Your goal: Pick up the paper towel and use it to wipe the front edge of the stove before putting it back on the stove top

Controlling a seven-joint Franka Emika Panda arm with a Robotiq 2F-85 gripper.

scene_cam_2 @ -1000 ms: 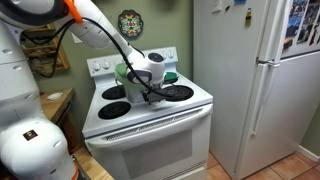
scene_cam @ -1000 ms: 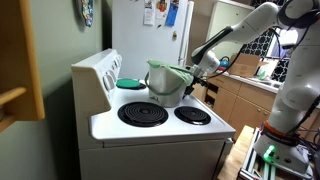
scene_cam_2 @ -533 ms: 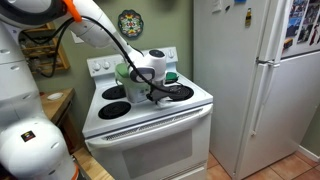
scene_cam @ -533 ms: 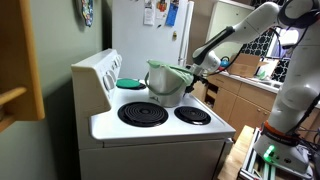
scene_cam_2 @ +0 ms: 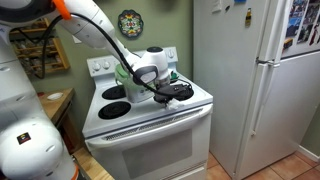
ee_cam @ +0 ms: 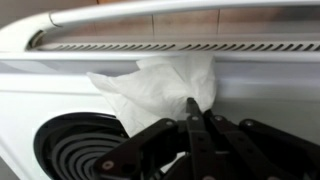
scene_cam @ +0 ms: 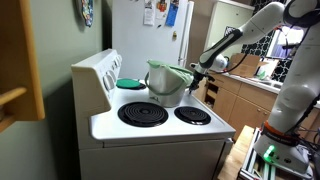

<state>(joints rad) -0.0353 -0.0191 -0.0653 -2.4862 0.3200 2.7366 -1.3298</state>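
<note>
In the wrist view my gripper (ee_cam: pixel 190 104) is shut, its fingertips pinching a fold of the crumpled white paper towel (ee_cam: pixel 150 84). The towel lies against the white stove (ee_cam: pixel 40 100) beside a black coil burner (ee_cam: pixel 72 150), below a long white vented strip (ee_cam: pixel 180 12). In both exterior views the gripper (scene_cam: pixel 197 70) (scene_cam_2: pixel 160 88) hangs low over the stove (scene_cam: pixel 165 130) (scene_cam_2: pixel 150 125), by its right-hand burners. The towel shows below the gripper in one of those views.
A grey-green bucket (scene_cam: pixel 167 80) (scene_cam_2: pixel 124 72) stands between the burners close to the gripper. A teal lid (scene_cam: pixel 130 83) lies on a back burner. A white refrigerator (scene_cam_2: pixel 260 90) (scene_cam: pixel 150 30) stands beside the stove. Wooden cabinets (scene_cam: pixel 235 100) line one side.
The jaws have closed from open onto the paper towel. The arm has shifted slightly over the stove top.
</note>
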